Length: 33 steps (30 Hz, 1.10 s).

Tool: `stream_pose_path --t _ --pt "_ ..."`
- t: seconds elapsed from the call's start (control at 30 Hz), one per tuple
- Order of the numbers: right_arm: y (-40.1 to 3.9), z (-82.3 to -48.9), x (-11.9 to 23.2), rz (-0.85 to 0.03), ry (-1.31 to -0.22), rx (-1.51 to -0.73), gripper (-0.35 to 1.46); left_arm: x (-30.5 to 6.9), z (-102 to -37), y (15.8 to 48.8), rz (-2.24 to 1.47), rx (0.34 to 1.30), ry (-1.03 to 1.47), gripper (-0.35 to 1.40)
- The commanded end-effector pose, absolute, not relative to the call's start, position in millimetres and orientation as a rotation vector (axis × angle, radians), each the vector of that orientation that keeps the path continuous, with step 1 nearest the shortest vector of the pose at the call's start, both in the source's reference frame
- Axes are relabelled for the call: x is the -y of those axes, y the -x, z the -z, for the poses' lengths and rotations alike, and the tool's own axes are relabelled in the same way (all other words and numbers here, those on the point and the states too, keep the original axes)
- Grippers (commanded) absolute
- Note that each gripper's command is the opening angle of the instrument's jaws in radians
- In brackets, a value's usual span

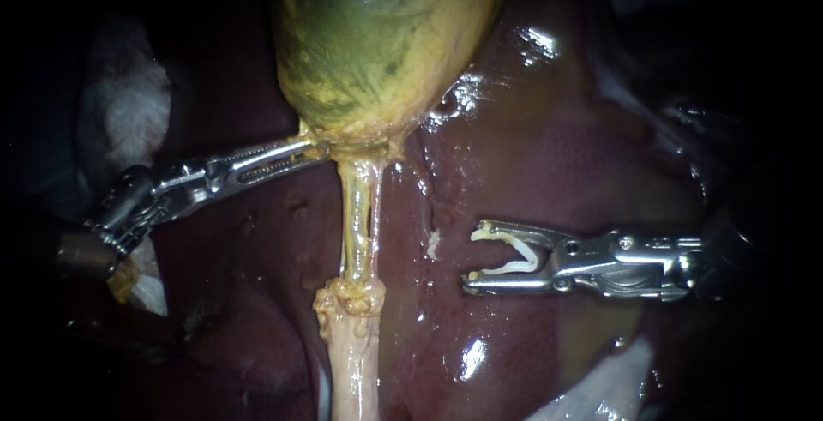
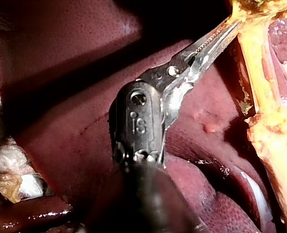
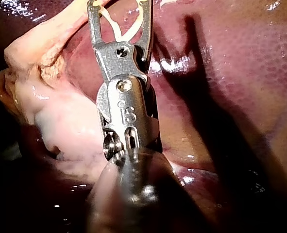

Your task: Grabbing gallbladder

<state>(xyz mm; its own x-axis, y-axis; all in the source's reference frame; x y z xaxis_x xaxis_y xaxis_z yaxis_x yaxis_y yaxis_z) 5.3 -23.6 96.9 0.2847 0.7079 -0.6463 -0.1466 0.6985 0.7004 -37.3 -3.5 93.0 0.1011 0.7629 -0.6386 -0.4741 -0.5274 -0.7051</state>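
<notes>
Gallbladder: we see the gallbladder (image 1: 386,44) at 12 o'clock in the endoscope view. It is a rounded green and yellow sac that narrows downward to a neck close to the centre.
Left instrument: our left instrument (image 1: 315,148) comes in from 9 o'clock and rises a little toward the centre. Its tip meets the gallbladder at the 7 o'clock side of the neck.
Left jaws: they lie almost together, with the yellow tissue of the gallbladder's neck pinched between them. In the left wrist view the tips end in the same yellow tissue.
Right instrument: our right instrument (image 1: 470,256) comes in from 3 o'clock and lies nearly level, with its tip pointing toward 9 o'clock. It is over the liver (image 1: 549,155), near the tube but apart from it.
Right jaws: they stand apart, and a white clip (image 1: 531,260) sits between them with one leg against each jaw, so they hold the clip.
Tube: a pale yellow tube (image 1: 358,215) runs from the neck straight toward 6 o'clock and ends in a lump of tissue (image 1: 347,301). Below this, a pale stalk (image 1: 353,369) goes on to the edge of the view.
Liver: it is dark red and wet, and lies under and around all the other things.
</notes>
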Motion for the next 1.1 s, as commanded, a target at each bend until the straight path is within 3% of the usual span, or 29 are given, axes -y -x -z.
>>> stream_pose_path --t 0.03,0.4,1.1 --pt "-5.3 -96.9 23.5 -0.616 -0.581 -1.149 0.6 3.6 -92.8 37.0 -1.614 0.313 1.412 -0.3" --pt "-5.2 -96.9 23.5 -0.615 -0.581 -1.15 0.6 3.6 -88.9 33.1 -1.605 0.334 1.399 -0.3" --pt "-5.1 -96.8 23.6 -0.615 -0.582 -1.15 0.59 1.9 -83.5 33.4 -1.55 0.343 1.408 -0.3"
